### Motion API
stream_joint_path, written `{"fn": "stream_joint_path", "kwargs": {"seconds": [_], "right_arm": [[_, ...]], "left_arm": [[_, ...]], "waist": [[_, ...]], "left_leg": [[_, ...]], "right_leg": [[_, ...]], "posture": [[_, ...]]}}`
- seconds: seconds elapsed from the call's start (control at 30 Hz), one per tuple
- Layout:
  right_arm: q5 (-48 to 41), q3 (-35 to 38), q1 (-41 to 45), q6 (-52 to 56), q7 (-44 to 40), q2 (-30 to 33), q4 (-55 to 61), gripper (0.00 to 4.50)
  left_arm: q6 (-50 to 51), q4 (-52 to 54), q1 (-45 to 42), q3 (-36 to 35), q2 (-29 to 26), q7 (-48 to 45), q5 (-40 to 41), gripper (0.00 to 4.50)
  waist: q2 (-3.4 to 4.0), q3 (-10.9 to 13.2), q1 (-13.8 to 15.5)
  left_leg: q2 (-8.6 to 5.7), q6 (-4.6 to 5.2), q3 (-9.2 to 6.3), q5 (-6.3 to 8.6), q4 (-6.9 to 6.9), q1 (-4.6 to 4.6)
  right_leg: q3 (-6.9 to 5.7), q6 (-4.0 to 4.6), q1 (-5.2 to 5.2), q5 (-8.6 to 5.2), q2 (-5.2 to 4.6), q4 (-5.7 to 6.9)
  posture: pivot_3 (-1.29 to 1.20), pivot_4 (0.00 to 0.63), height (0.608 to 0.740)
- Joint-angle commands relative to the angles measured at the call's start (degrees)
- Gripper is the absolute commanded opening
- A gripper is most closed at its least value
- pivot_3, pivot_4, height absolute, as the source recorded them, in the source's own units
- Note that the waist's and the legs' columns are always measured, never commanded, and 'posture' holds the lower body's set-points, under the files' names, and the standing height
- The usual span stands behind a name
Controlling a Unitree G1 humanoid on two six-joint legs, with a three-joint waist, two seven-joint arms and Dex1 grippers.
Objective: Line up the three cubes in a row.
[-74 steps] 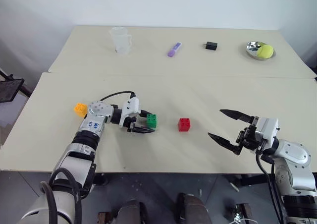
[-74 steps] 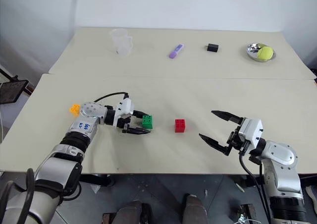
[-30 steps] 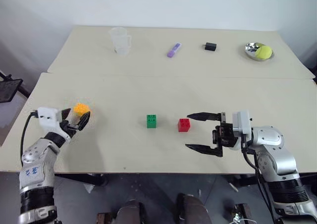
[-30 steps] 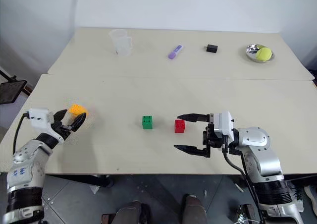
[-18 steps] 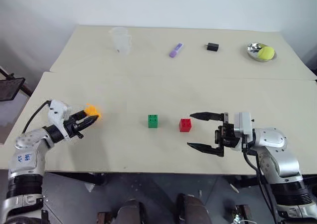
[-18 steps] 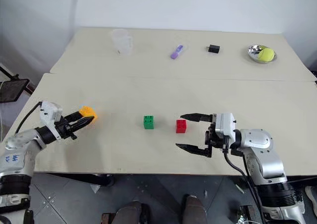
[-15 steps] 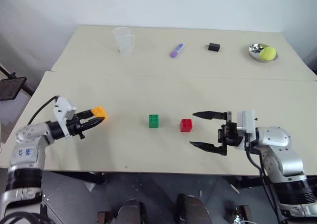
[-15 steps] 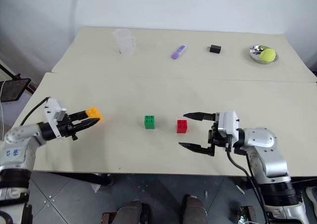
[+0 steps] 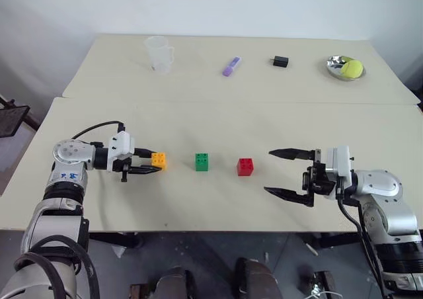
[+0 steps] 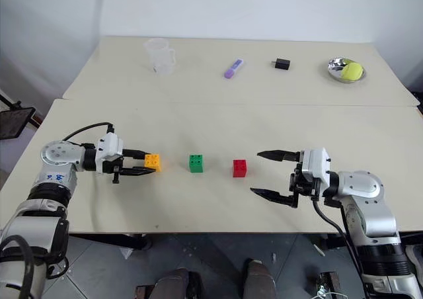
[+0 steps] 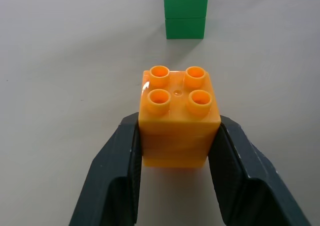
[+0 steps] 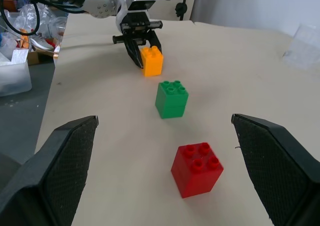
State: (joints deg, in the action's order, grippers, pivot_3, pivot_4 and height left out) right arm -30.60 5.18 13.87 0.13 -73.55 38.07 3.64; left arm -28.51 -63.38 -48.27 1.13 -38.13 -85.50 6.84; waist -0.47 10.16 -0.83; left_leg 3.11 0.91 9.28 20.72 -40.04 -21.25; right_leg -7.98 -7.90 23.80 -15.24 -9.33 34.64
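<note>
The three cubes stand in a line across the near table: orange-yellow [image 9: 158, 159], green [image 9: 202, 161] and red [image 9: 245, 167], with similar gaps between them. My left gripper [image 9: 153, 162] reaches in from the left and is shut on the orange-yellow cube [image 11: 179, 111]. Its black fingers [image 11: 125, 161] press both sides of the cube, which sits low on the table top. My right gripper [image 9: 271, 172] hovers to the right of the red cube [image 12: 196, 168], wide open and holding nothing. It points along the row toward the green cube [image 12: 171, 98].
On the far table stand a clear cup [image 9: 158, 52], a purple oblong object [image 9: 232, 66], a small black box [image 9: 280, 61] and a metal bowl [image 9: 338, 62] holding a yellow-green ball. A seam [image 9: 264, 102] separates the two tables.
My left gripper has carried the orange-yellow cube from the table's left edge rightward, to a spot just left of the green cube. My right gripper has drawn back slightly to the right, still open.
</note>
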Motion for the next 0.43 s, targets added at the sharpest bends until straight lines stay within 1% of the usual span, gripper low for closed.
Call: {"fn": "stream_joint_path", "kwargs": {"seconds": [0.03,0.13,0.2,0.23,0.33,0.43], "right_arm": [[-1.3,1.4,0.1,1.2,-0.3,1.4,2.4,4.50],[-2.6,2.2,2.6,5.4,-1.8,4.8,2.2,4.50],[-3.5,2.5,4.0,9.4,-2.9,8.0,2.2,4.50],[-3.3,2.3,4.9,11.0,-3.3,9.7,2.1,4.50],[-2.3,1.3,8.1,13.9,-6.8,15.0,1.2,4.50],[-1.1,-0.2,11.0,15.2,-8.3,17.1,-0.1,4.50]], "left_arm": [[2.6,0.7,0.2,-1.6,-1.1,-1.5,1.1,3.06],[10.5,8.4,3.4,-6.3,-5.6,-4.2,6.9,3.91],[13.0,15.9,7.0,-9.6,-7.8,-1.4,10.1,3.91],[13.6,18.7,8.3,-11.2,-8.6,1.5,10.9,3.91],[19.1,29.7,14.6,-13.6,-12.9,1.6,13.1,3.91],[22.2,36.3,19.4,-14.1,-16.0,0.7,13.7,3.91]], "waist": [[-0.02,0.0,-0.2],[-0.02,0.0,-0.8],[-0.03,0.1,-1.3],[-0.03,0.1,-1.2],[0.01,0.1,-1.1],[0.02,0.1,-1.0]], "left_leg": [[0.01,0.00,0.00,0.00,0.00,-0.01],[0.03,0.00,-0.03,0.00,0.01,-0.05],[0.07,0.01,-0.03,0.01,0.01,-0.08],[0.12,-0.02,-0.04,0.02,0.04,-0.08],[0.15,-0.04,-0.07,0.03,0.02,-0.05],[0.16,-0.05,-0.04,0.04,0.02,-0.05]], "right_leg": [[-0.01,0.00,0.01,0.00,0.00,0.01],[-0.01,0.00,0.05,0.00,0.00,0.03],[0.04,0.00,0.17,0.00,0.00,0.12],[0.04,0.00,0.23,0.00,0.01,0.18],[0.08,0.00,0.28,0.00,0.01,0.30],[0.13,0.01,0.31,0.00,0.01,0.30]], "posture": [[0.00,0.150,0.740],[0.00,0.150,0.740],[0.00,0.150,0.740],[0.00,0.150,0.740],[0.00,0.150,0.740],[0.00,0.150,0.740]]}}
